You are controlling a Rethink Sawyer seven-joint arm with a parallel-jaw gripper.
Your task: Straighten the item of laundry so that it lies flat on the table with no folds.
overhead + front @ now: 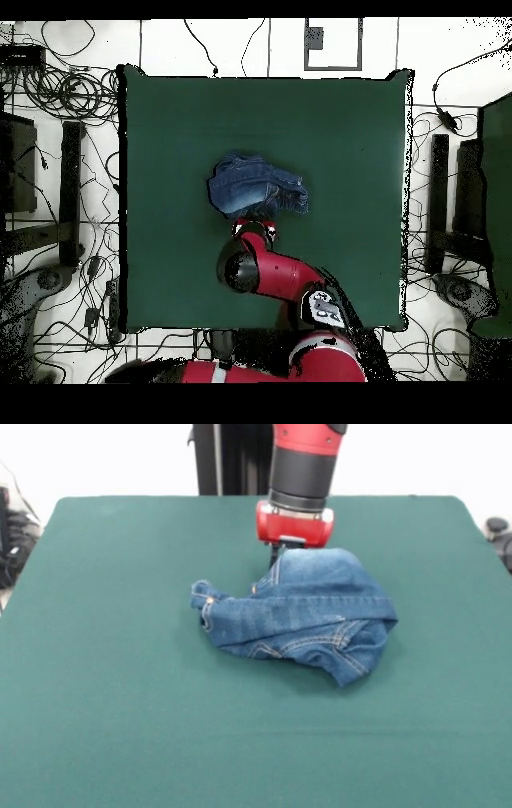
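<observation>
Blue denim jeans (pixel 308 616) lie bunched in a rumpled heap near the middle of the green table (pixel 120 704), folded over themselves, with a bit of waistband sticking out to one side in the front view. The claw (pixel 276 556) comes down right at the far edge of the heap, where the cloth rises highest and hides its tips. Whether it is grasping the jeans or released, I cannot tell.

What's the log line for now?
jeans: bunched, folded | gripper: at far edge of jeans, grip unclear | table: jeans near centre
</observation>
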